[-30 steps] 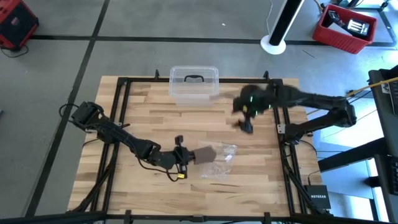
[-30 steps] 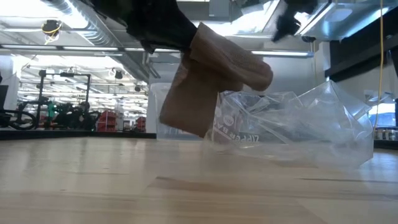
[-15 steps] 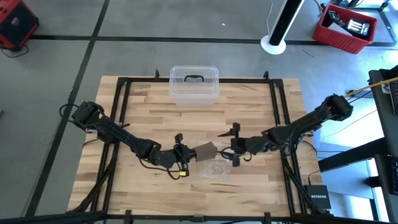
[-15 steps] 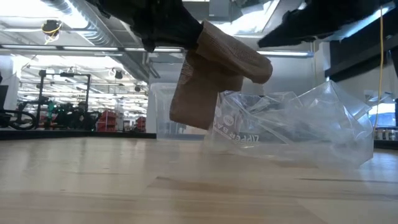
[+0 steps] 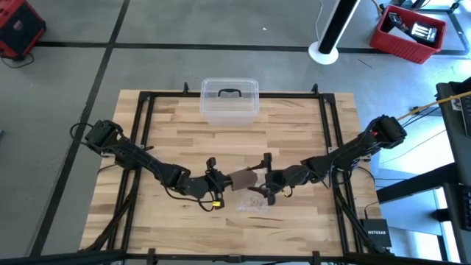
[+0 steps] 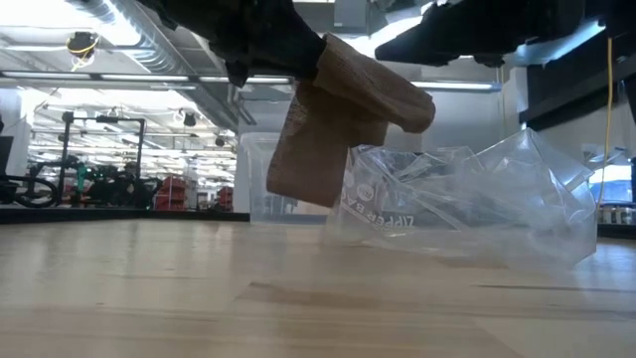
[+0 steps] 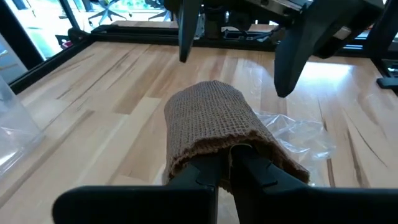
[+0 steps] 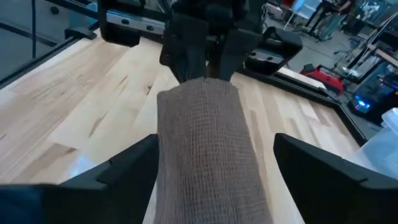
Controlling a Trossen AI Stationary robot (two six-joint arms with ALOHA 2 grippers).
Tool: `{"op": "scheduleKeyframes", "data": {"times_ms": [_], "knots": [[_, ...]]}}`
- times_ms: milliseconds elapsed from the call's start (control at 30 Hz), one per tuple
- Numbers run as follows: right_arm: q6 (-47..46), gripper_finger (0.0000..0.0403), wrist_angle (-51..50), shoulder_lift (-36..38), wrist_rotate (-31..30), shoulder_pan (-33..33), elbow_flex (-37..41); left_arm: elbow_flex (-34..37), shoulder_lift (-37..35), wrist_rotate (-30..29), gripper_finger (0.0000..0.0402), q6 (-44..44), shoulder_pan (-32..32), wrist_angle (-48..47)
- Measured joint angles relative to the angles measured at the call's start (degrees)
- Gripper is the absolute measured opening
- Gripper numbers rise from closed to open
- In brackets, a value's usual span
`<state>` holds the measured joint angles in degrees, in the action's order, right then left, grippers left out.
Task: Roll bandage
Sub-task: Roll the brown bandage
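Lying crinkled on table [image 5: 169,140], plastic bag [image 5: 255,200], clear box [image 5: 229,100] behind

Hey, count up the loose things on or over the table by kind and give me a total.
Bandage, brown fabric, held off the table: 1
Clear plastic bag, crinkled: 1
Clear plastic box with dark handle: 1
Total: 3
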<state>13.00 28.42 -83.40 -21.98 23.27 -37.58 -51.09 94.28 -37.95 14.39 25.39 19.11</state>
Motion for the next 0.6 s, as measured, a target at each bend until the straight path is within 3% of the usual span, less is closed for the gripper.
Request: {"op": "scheduleKeyframes", "data": {"times_ms": [200,333,600], "knots": [[4.1,0.026,1.8,-1.8,2.1,0.0,0.0,0.0,0.0,0.0,0.0014,-0.5,0.0,-0.1],[6.7,0.021,3.0,-3.5,-0.2,0.0,0.0,0.0,0.0,0.0,0.0014,-0.1,0.0,0.0],[8.4,0.0082,4.4,-3.6,-4.0,0.0,0.0,0.0,0.0,0.0,0.0014,0.0,0.0,-0.2]]}}
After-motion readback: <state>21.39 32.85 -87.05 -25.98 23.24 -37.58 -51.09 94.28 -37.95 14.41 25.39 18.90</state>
